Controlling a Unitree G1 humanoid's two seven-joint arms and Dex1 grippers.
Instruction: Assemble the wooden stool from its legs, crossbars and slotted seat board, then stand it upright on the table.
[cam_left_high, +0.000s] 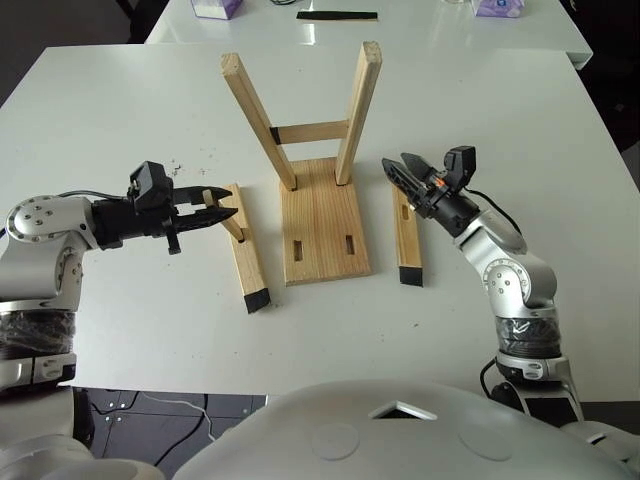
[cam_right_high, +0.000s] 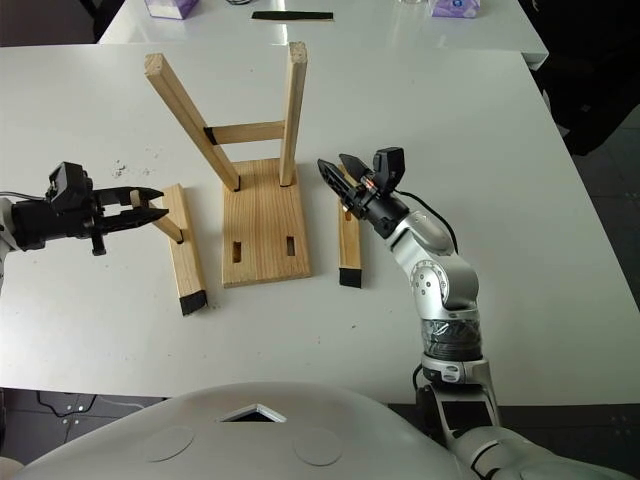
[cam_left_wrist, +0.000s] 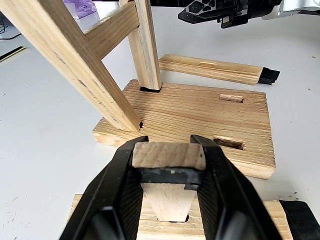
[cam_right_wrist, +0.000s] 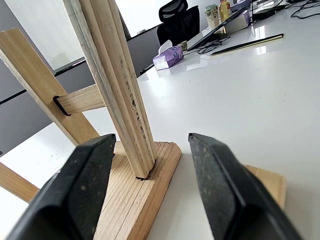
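Observation:
The slotted seat board (cam_left_high: 322, 240) lies flat mid-table. Two legs (cam_left_high: 258, 120) stand tilted in its far slots, joined by a crossbar (cam_left_high: 312, 131). A loose leg (cam_left_high: 246, 255) with a black foot lies left of the board. A short crossbar (cam_left_wrist: 169, 156) sticks up from that leg's slot, and my left gripper (cam_left_high: 222, 215) is shut on it. Another loose leg (cam_left_high: 406, 240) lies right of the board. My right gripper (cam_left_high: 400, 170) hangs open just above its far end, close to the nearer standing leg (cam_right_wrist: 115, 85).
Two near slots (cam_left_high: 348, 244) in the board are unfilled. A second white table behind carries a purple box (cam_left_high: 216, 8) and a black strip (cam_left_high: 337, 15). Bare tabletop spreads on both sides and toward the front edge (cam_left_high: 300, 390).

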